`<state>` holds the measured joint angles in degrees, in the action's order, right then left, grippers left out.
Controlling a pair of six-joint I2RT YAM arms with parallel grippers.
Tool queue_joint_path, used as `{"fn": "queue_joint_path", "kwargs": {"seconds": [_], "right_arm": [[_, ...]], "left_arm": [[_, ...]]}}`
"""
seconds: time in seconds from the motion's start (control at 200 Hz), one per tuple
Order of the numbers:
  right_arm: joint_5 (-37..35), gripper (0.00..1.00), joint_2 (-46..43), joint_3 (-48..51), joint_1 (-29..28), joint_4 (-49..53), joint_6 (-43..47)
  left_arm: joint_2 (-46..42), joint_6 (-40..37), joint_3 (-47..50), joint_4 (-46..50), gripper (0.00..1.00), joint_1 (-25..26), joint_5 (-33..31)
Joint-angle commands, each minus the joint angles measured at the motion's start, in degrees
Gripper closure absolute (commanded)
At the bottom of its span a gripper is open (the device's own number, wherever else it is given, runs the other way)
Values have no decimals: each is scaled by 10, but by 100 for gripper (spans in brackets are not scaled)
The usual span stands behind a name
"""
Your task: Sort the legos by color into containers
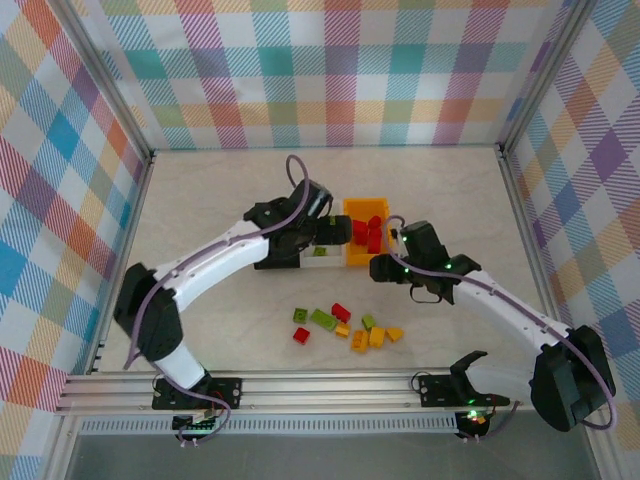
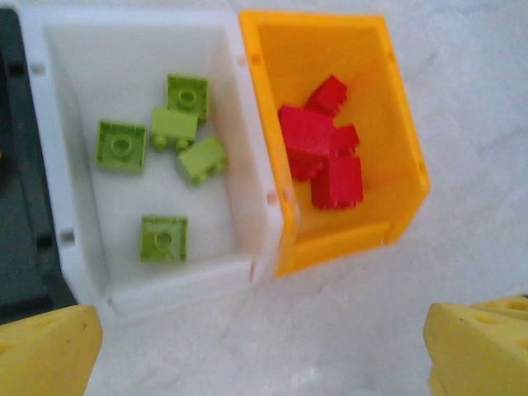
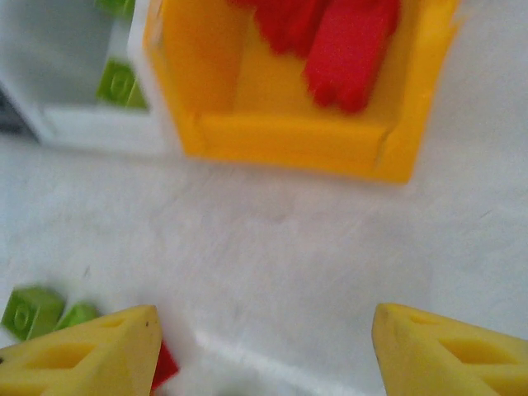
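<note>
Pale desk [image 1: 200, 200] holds loose legos [image 1: 323, 320] near the arm bases, so, with your left gripper [image 2: 264, 355] and right gripper [image 3: 264, 355] both wide open and empty, draw the right one in and straddle 1 brick squarely.

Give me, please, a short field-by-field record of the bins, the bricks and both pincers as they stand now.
white bin: five green bricks inside
orange bin: beside the white bin, red bricks piled inside
black bin: on the white bin's other side, contents unclear
loose bricks: red, green and yellow-orange, clustered on the table
left pincer: open, empty
right pincer: open, empty, facing the orange bin
</note>
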<state>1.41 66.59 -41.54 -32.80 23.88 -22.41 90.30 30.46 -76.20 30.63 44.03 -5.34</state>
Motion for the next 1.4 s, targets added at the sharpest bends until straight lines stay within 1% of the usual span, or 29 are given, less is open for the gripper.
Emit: {"fn": "queue_joint_path", "kwargs": {"seconds": [0.0, 0.115, 0.21, 0.395, 0.55, 0.65, 0.78, 0.93, 1.035, 1.145, 1.26, 1.395], "right_arm": [[44, 32, 7, 8, -46, 57, 8], [50, 37, 14, 23, -86, 73, -1], [31, 39, 29, 33, -114, 76, -7], [20, 44, 80, 40, -141, 41, -18], [11, 46, 113, 28, -154, 30, -18], [-2, 54, 121, 25, -154, 33, -17], [-10, 67, 112, 26, -154, 32, -19], [-23, 76, 83, 16, -154, 36, -18], [-39, 80, 65, -19, -151, 53, -4], [-36, 82, 75, -82, -140, 56, 15], [-28, 83, 130, -171, -133, 41, 36], [-18, 82, 227, -281, -117, 11, 44]], "left_arm": [[-45, 29, 77, -17, 0, 7, 7], [-95, 49, 151, -31, 0, 8, 6], [-121, 57, 196, -29, 0, 7, 3], [-152, 80, 257, -41, 0, 7, 0], [-167, 84, 276, -36, 0, 6, -7], [-174, 84, 279, -28, 0, 7, -15], [-178, 82, 279, -24, 0, 6, -19], [-182, 88, 280, -20, 0, 5, -29], [-196, 98, 290, -13, 0, 2, -43], [-222, 105, 307, -4, 0, 0, -53], [-253, 117, 325, 21, 0, -2, -70], [-299, 130, 349, 37, 0, -8, -74]]}}
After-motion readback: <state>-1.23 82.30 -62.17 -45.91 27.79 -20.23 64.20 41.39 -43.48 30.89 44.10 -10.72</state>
